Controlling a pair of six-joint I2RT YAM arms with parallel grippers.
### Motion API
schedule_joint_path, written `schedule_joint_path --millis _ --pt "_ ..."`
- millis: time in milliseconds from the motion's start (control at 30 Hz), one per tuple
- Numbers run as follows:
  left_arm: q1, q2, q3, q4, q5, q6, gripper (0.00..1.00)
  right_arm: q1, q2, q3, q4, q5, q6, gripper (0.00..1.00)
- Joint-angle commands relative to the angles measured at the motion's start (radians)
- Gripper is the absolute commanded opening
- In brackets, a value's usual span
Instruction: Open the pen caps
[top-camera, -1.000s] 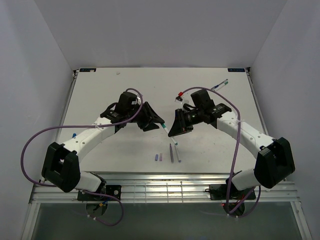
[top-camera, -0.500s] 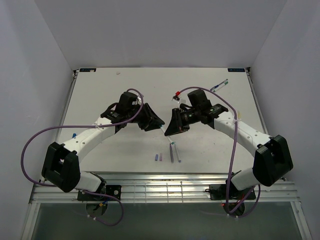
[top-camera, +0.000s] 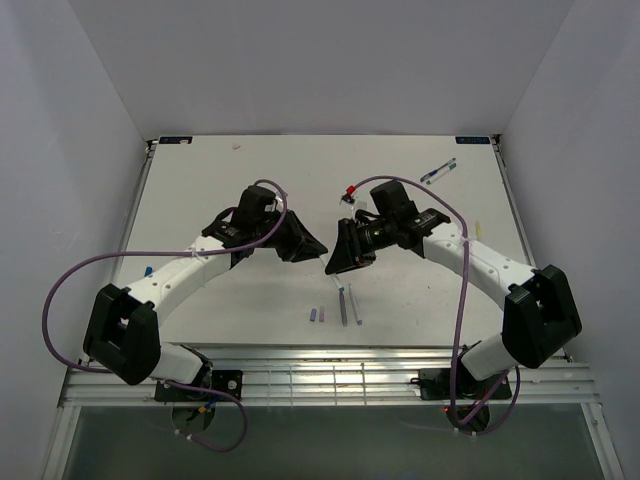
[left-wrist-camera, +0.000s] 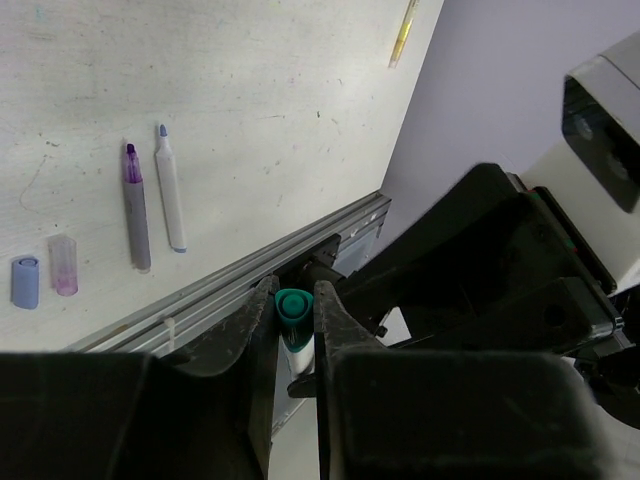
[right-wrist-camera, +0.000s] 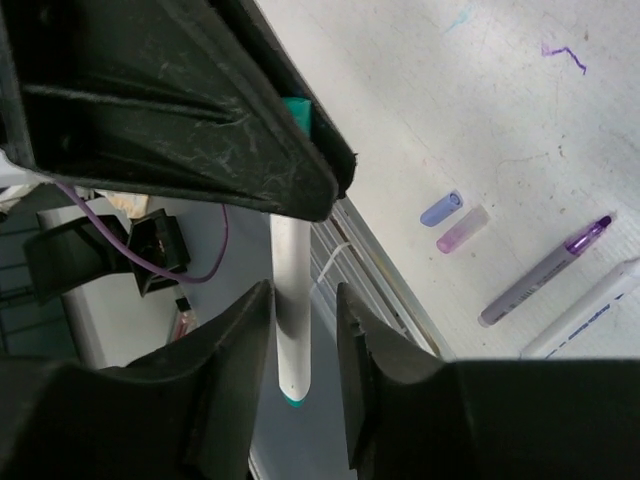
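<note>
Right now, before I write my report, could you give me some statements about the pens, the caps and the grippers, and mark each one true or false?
1. The left gripper is closed on a green cap. True.
2. A blue cap and a purple cap lie side by side on the table. True.
3. The purple pen on the table has its cap on. False: its purple tip is bare.
4. The pen between the two grippers is yellow. False: it is the green pen, whose whitish barrel passes between the fingers of the right gripper; the yellow pen lies on the table.
</note>
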Motion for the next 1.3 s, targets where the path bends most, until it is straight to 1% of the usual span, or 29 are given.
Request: schedule_joint_path --millis 0,67,133,200,233,267,300,333,400,467,533,567,600,633,667,700,800,867,900,967,1000,1033,1067,1100,1133,1167,1200,1233,1267 --pt "-0.004 -0.052 -0.006 0.027 0.01 -0.003 0.0 0.008 0.023 0.041 -0.003 -0.006 -0.032 0.43" --pt "-0.004 -0.052 -0.003 0.032 0.01 -0.006 0.0 0.008 0.045 0.062 -0.003 -0.008 -0.036 0.47" --pt "-0.004 -0.05 0.003 0.035 0.011 -0.007 0.0 0.011 0.059 0.076 -0.012 -0.006 -0.039 0.48" --pt "-0.004 -0.044 0.008 0.038 0.011 -0.007 0.0 0.014 0.078 0.098 -0.019 -0.006 -0.042 0.45" --pt "-0.004 -0.043 0.01 0.036 0.011 -0.007 0.0 0.015 0.083 0.104 -0.021 -0.002 -0.044 0.43" --pt "-0.004 -0.041 0.016 0.036 0.011 -0.007 0.0 0.02 0.092 0.113 -0.026 0.0 -0.045 0.36" --pt "-0.004 -0.035 0.019 0.036 0.011 -0.009 0.0 0.022 0.094 0.115 -0.027 0.007 -0.049 0.32" --pt "-0.004 -0.03 0.02 0.036 0.011 -0.01 0.0 0.023 0.095 0.116 -0.029 0.012 -0.052 0.21" --pt "-0.004 -0.014 0.034 0.033 0.01 -0.013 0.0 0.029 0.097 0.122 -0.036 0.032 -0.067 0.1" --pt "-0.004 0.003 0.066 -0.008 -0.007 -0.018 0.0 0.041 0.092 0.128 -0.073 0.066 -0.088 0.08" --pt "-0.003 0.037 0.102 -0.075 -0.053 -0.023 0.0 0.057 0.082 0.141 -0.139 0.18 -0.131 0.08" --pt "0.003 0.049 0.12 -0.083 -0.062 -0.024 0.0 0.081 0.06 0.141 -0.153 0.232 -0.145 0.08" --pt "0.007 0.063 0.158 -0.083 -0.067 -0.024 0.0 0.095 0.05 0.131 -0.168 0.333 -0.16 0.08" --pt "0.01 0.088 0.178 -0.083 -0.076 -0.023 0.0 0.11 0.039 0.127 -0.19 0.393 -0.185 0.08" --pt "0.017 0.098 0.2 -0.083 -0.088 -0.021 0.0 0.141 0.023 0.124 -0.238 0.447 -0.196 0.08" --pt "0.022 0.108 0.233 -0.083 -0.102 -0.017 0.0 0.153 0.017 0.119 -0.26 0.546 -0.203 0.08" --pt "0.052 0.152 0.27 -0.074 -0.104 -0.024 0.0 0.186 -0.027 0.069 -0.308 0.699 -0.208 0.08" --pt "0.062 0.155 0.264 -0.021 -0.09 -0.029 0.0 0.187 -0.062 0.032 -0.317 0.725 -0.211 0.08" --pt "0.065 0.152 0.258 0.007 -0.084 -0.029 0.0 0.186 -0.072 0.026 -0.319 0.715 -0.213 0.08" --pt "0.065 0.142 0.225 0.093 -0.059 -0.021 0.0 0.178 -0.09 0.019 -0.303 0.628 -0.229 0.08" --pt "0.065 0.123 0.209 0.123 -0.05 -0.017 0.0 0.166 -0.09 0.019 -0.274 0.454 -0.239 0.08" --pt "0.065 0.111 0.188 0.2 -0.042 -0.012 0.0 0.155 -0.09 0.016 -0.251 0.373 -0.227 0.08" --pt "0.065 0.093 0.131 0.248 -0.036 -0.013 0.0 0.134 -0.102 -0.005 -0.218 0.301 -0.21 0.08" --pt "0.065 0.047 0.099 0.294 -0.029 -0.02 0.0 0.117 -0.107 -0.023 -0.113 0.114 -0.156 0.08" --pt "0.065 0.025 0.07 0.373 -0.027 -0.024 0.0 0.077 -0.116 -0.048 -0.048 0.015 -0.112 0.08" --pt "0.065 0.007 0.025 0.403 -0.029 -0.026 0.0 0.06 -0.119 -0.091 0.015 -0.061 -0.063 0.08" --pt "0.065 -0.025 0.008 0.417 -0.032 -0.026 0.0 0.045 -0.121 -0.108 0.084 -0.194 0.044 0.08" --pt "0.065 -0.038 -0.006 0.447 -0.032 -0.024 0.0 0.023 -0.121 -0.12 0.217 -0.254 0.101 0.08" --pt "0.065 -0.052 -0.019 0.453 -0.036 -0.017 0.0 0.019 -0.119 -0.132 0.276 -0.338 0.153 0.08"
